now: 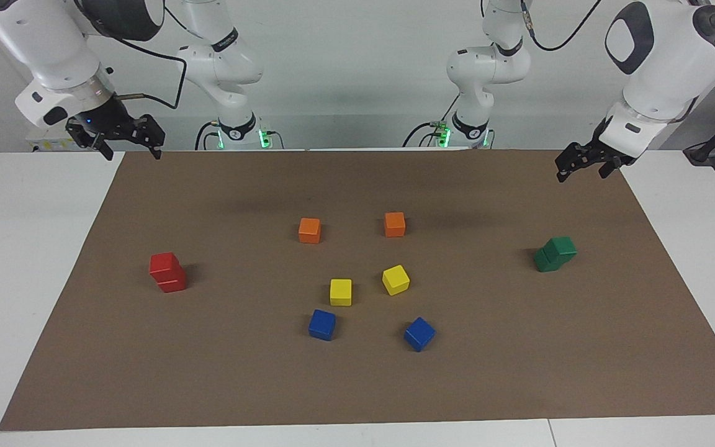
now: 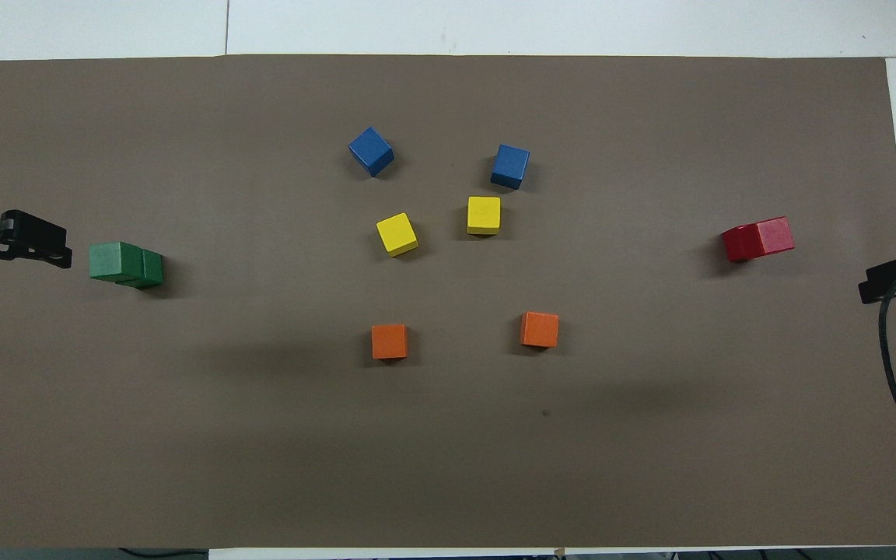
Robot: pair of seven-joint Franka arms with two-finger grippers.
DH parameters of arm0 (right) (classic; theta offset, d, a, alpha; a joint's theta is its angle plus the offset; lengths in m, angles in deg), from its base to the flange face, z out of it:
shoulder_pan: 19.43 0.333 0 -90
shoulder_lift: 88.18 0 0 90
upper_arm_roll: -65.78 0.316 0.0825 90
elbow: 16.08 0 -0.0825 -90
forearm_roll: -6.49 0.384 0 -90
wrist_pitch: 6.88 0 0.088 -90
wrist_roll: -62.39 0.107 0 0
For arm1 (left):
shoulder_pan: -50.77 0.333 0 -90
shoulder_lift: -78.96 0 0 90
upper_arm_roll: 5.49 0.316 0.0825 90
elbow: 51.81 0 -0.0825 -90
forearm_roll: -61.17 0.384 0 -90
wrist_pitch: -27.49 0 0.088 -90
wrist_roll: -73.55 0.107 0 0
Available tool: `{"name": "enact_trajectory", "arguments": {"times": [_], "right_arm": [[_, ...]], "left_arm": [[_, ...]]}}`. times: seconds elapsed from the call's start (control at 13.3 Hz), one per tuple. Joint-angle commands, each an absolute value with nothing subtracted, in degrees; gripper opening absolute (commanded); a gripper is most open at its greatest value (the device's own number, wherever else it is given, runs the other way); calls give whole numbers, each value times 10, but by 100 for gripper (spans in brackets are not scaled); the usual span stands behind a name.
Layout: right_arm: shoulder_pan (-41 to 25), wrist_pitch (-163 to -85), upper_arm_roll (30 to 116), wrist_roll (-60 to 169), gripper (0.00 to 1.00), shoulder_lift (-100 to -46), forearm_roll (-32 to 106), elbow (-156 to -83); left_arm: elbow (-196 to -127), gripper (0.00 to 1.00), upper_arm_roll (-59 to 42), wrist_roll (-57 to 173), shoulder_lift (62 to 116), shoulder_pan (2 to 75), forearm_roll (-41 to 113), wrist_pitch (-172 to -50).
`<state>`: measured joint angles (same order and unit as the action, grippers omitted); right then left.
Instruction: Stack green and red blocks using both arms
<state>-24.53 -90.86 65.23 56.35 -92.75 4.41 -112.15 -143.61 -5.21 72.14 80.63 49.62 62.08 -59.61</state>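
Two stacks, red blocks (image 1: 167, 272), green blocks (image 1: 555, 253), both built.

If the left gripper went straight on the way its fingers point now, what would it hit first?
Probably the brown mat. The left gripper hangs at the mat's edge at the left arm's end, its fingers aimed downward. The green stack lies farther out and looks off that line, though depth is hard to judge.

You see a brown mat (image 1: 357, 372) with two red blocks (image 1: 167, 272) stacked toward the right arm's end and two green blocks (image 1: 555, 254) stacked toward the left arm's end. Between them lie loose orange, yellow and blue cubes. The right gripper (image 1: 129, 146) and left gripper (image 1: 581, 166) hang raised, fingers spread, holding nothing.
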Motion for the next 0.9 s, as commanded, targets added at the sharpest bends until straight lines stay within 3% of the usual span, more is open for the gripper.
{"name": "enact_trajectory", "arguments": {"times": [0.0, 0.83], "right_arm": [[-247, -925, 653, 593, 100, -942, 57, -1141], [-244, -935, 653, 592, 100, -950, 56, -1129]], "left_arm": [[-1435, 100, -49, 721, 805, 495, 624, -589], [-1435, 100, -49, 721, 805, 495, 624, -589]]}}
